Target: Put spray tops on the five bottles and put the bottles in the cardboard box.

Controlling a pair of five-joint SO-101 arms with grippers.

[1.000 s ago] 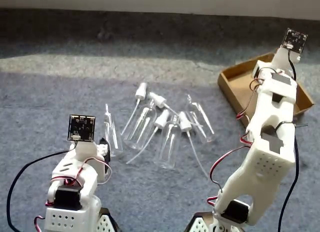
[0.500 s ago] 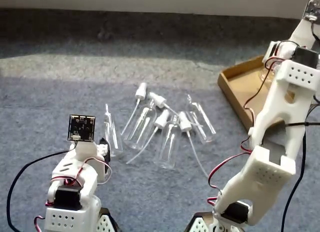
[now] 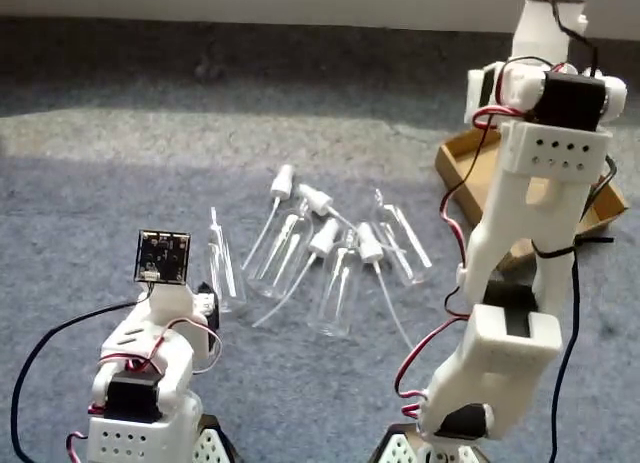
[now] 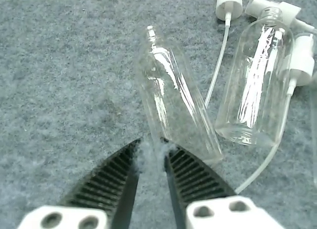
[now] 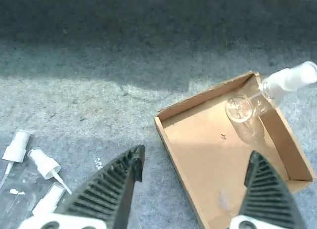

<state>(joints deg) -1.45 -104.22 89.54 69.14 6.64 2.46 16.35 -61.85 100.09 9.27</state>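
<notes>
Left claw: the left claw (image 4: 150,146) is hanging low over the grey carpet (image 3: 100,183), its black ribbed fingers standing only a little apart, with nothing between them.
Nearest bottle: a clear plastic bottle without a top (image 4: 176,110) is lying on its side just in front of this claw, its open neck pointing away.
Other bottles: three more clear bottles (image 3: 340,288) are lying close together on the carpet beside it.
Spray tops: four white spray tops with thin tubes (image 3: 322,236) are lying among those bottles; one is lying right at a bottle's neck, and I cannot tell if it is fitted.
Right claw: the right claw (image 5: 197,152) is hanging high above the carpet, its fingers spread wide apart and holding nothing.
Box: the shallow brown cardboard box (image 5: 218,174) is lying on the carpet below the right claw, well apart from the group of bottles.
Bottle in box: one clear bottle with a white spray top (image 5: 250,108) is lying in a corner of the box, its spray head sticking out over the rim.
</notes>
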